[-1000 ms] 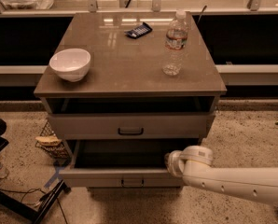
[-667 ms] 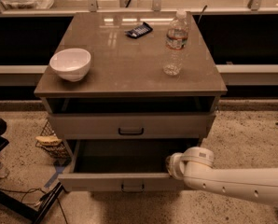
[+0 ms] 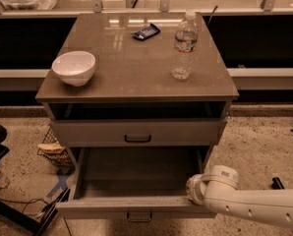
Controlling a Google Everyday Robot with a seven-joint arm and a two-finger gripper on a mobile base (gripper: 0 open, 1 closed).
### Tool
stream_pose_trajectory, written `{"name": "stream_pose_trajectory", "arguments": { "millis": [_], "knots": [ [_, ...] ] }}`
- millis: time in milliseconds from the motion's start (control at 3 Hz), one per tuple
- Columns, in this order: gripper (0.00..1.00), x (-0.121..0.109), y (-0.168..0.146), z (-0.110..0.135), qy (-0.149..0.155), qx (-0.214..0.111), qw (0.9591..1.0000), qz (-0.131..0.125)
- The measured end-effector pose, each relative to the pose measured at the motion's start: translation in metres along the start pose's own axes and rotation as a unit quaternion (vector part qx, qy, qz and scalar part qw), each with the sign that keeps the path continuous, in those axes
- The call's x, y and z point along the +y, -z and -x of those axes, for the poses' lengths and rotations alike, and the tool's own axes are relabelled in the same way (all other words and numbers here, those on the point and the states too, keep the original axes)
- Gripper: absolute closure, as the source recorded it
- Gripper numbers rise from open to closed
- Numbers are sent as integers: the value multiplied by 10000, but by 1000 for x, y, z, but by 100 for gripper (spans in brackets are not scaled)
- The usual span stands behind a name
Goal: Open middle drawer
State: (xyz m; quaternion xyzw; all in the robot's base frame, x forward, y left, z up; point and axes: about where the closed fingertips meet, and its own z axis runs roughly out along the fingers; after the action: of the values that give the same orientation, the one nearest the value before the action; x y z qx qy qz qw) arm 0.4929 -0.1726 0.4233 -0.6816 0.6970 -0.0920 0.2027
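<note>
Middle drawer (image 3: 136, 173) — slid further out than a second ago; front rim just beside the claw (image 3: 191, 192), stationed there for pulling; claw's state — cannot tell.

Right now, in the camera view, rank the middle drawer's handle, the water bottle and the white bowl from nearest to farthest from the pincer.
The pincer sits by the open middle drawer, at its right front corner.
1. Drawer handle, front centre, low.
2. Water bottle, tabletop, right side.
3. White bowl, tabletop, left side.
</note>
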Motion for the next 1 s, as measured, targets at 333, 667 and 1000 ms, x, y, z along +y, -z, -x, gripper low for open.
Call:
{"name": "stream_pose_trajectory", "arguments": {
  "millis": [333, 667, 1000],
  "knots": [
    [100, 0, 0, 0, 0, 0, 10000, 0],
    [100, -7, -14, 12, 114, -61, 9998, 116],
    [100, -7, -40, 27, 188, -211, 9990, 359]
  ]
}}
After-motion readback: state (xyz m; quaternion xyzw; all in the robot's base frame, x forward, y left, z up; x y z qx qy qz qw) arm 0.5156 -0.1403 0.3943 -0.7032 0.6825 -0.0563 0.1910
